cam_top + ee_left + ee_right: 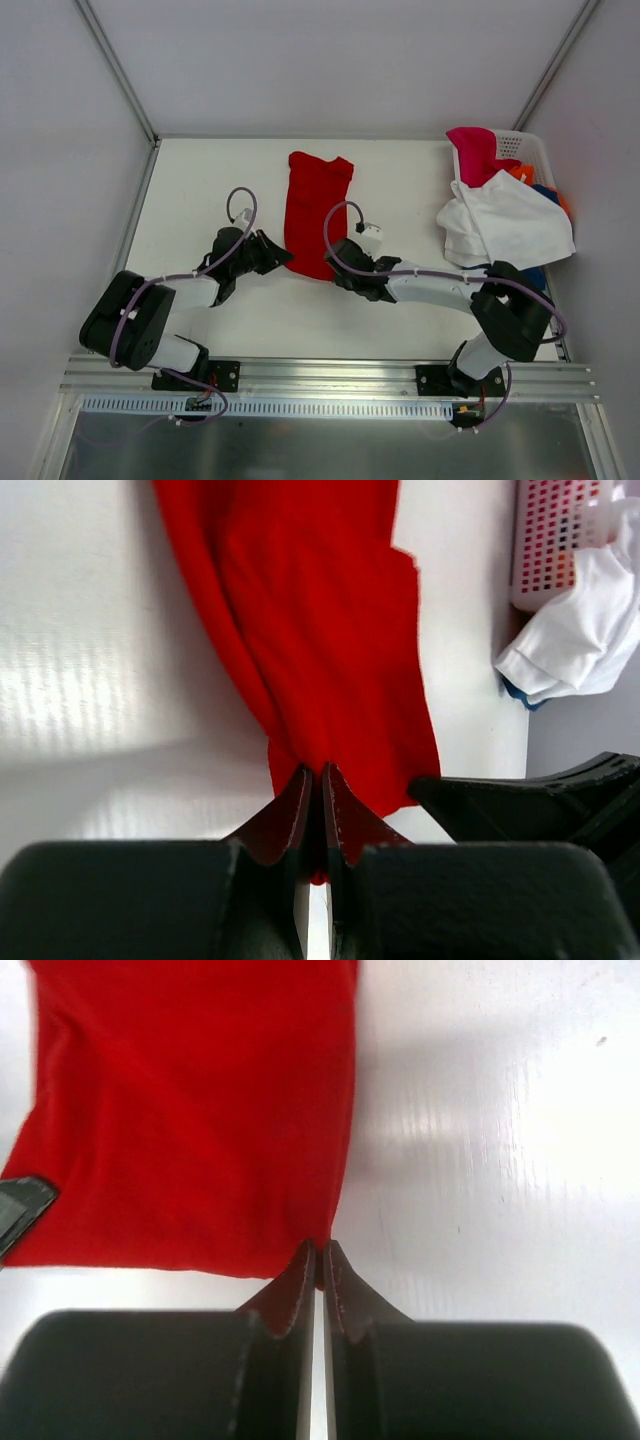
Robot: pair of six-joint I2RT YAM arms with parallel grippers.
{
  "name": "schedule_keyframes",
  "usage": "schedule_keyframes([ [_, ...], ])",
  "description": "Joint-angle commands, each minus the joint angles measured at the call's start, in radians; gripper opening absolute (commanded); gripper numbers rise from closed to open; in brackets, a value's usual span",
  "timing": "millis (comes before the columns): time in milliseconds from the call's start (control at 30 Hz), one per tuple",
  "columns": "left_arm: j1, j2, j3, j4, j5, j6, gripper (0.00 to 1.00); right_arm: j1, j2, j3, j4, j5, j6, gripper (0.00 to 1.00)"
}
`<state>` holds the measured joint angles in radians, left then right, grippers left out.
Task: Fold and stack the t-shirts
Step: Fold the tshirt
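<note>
Red t-shirt (316, 205), lengthwise on the worktop (220, 180), near corners pinched by left fingers (292, 815) and right fingers (297, 1282); crosswise fold probably next, needing both raised together

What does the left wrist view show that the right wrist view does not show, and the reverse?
Only the left wrist view: the white perforated basket, a white t-shirt hanging from it, and a close view of the left claw shut on the red t-shirt. Only the right wrist view: a close view of the right claw shut on that shirt's other near corner. Both: the red t-shirt lying on the white table.
</note>
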<state>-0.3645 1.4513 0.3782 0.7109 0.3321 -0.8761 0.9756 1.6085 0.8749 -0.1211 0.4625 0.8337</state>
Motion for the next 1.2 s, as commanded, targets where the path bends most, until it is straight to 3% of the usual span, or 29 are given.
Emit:
schedule_keyframes([
  [0,-0.042,-0.115,-0.002,-0.114,-0.062,0.035,0.0,0.044,-0.114,0.035,-0.124,0.113,-0.015,0.0],
  [233,-0.108,-0.27,0.042,-0.272,-0.131,0.051,0.0,0.107,-0.205,0.099,-0.233,0.208,-0.036,0.01],
  [467,-0.133,-0.321,0.125,-0.386,-0.203,0.107,0.0,0.113,-0.2,0.17,-0.258,0.301,-0.113,0.0],
  [800,-0.133,-0.241,0.32,-0.45,-0.246,0.203,0.0,0.032,-0.058,0.344,-0.259,0.306,-0.269,0.01],
  [1167,-0.128,-0.046,0.499,-0.47,-0.278,0.261,0.0,-0.109,0.099,0.522,-0.224,0.242,-0.4,0.0],
])
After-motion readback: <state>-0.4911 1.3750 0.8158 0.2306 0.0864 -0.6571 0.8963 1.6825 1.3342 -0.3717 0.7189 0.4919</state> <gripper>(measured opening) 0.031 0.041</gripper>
